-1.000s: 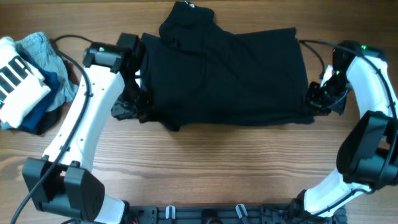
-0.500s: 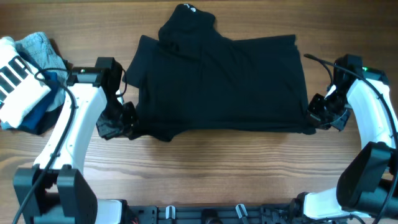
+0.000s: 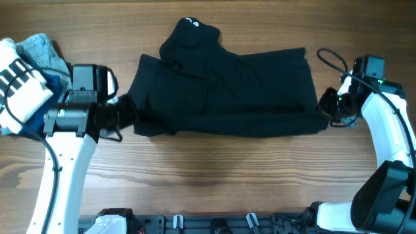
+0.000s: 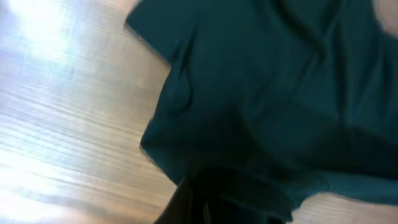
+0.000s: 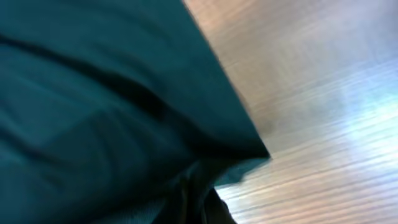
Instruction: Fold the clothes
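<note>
Now the black shirt [image 3: 224, 88] lies spread on the counter [image 3: 214, 175], with the left fingers [image 3: 128, 112] clamped on its left edge and the right fingers [image 3: 327, 107] clamped on its right. Bare wood lies open below its hem, and a clothes pile [image 3: 26, 78] sits well to its left. The overhead and blurred wrist views show the pinched corners.

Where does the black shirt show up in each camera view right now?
Overhead: black shirt spread across the picture's middle.
Left wrist: shirt fills the centre and right.
Right wrist: shirt covers the left side.
Shared landmark: wooden table, bare beside the shirt in every view.
</note>
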Robot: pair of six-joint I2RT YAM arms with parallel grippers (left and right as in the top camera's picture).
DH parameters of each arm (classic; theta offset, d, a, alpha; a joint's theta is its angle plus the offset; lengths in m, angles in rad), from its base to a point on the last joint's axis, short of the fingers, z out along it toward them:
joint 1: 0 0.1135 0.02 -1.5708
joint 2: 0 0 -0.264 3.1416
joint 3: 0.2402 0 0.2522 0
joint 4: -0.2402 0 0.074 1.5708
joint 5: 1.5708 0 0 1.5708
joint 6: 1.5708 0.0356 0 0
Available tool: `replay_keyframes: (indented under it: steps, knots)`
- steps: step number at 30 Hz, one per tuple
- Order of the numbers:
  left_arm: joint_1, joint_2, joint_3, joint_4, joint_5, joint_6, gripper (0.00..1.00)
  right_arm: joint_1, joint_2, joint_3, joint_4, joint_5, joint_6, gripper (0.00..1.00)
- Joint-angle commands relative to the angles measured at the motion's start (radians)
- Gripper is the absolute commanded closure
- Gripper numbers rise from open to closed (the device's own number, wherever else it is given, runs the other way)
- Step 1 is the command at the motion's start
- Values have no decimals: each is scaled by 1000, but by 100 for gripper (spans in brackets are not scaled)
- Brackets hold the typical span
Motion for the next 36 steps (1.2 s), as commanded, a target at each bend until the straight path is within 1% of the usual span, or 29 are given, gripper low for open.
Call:
replay_keyframes:
  steps: [1, 7, 12, 19, 28, 29, 30, 31, 32, 33, 35, 36]
  knots:
    - [-3, 78, -27, 143, 13, 5, 96, -2, -14, 0, 81, -80, -29, 96]
    - [-47, 262, -27, 397, 12, 5, 96, 1, 40, 0, 212, -70, -26, 95]
    - [-47, 390, -27, 547, 15, 5, 96, 1, 121, 0, 286, -68, -29, 95]
    - [-60, 483, -27, 621, 27, 5, 96, 1, 215, 0, 360, -69, -28, 95]
    - [-59, 487, -27, 745, 27, 4, 96, 1, 233, 0, 453, -102, -29, 95]
    - [-59, 487, -27, 750, 27, 3, 96, 1, 233, 0, 461, -110, -29, 92]
    - [-58, 487, -27, 749, 27, -3, 96, 2, 233, 0, 465, -114, -29, 85]
    - [-58, 487, -27, 745, 26, -3, 90, 4, 233, 0, 465, -113, -30, 72]
    - [-58, 487, -27, 740, 17, -2, 72, 5, 233, 0, 453, -112, -45, 50]
    - [-57, 487, -27, 734, -2, -2, 60, 4, 233, 0, 429, -79, -58, 41]
    - [-49, 485, -27, 727, -27, -2, 51, 4, 233, 0, 362, 64, 14, 39]
    - [-39, 482, -27, 727, -26, -2, 48, 4, 233, 0, 331, 118, 49, 39]
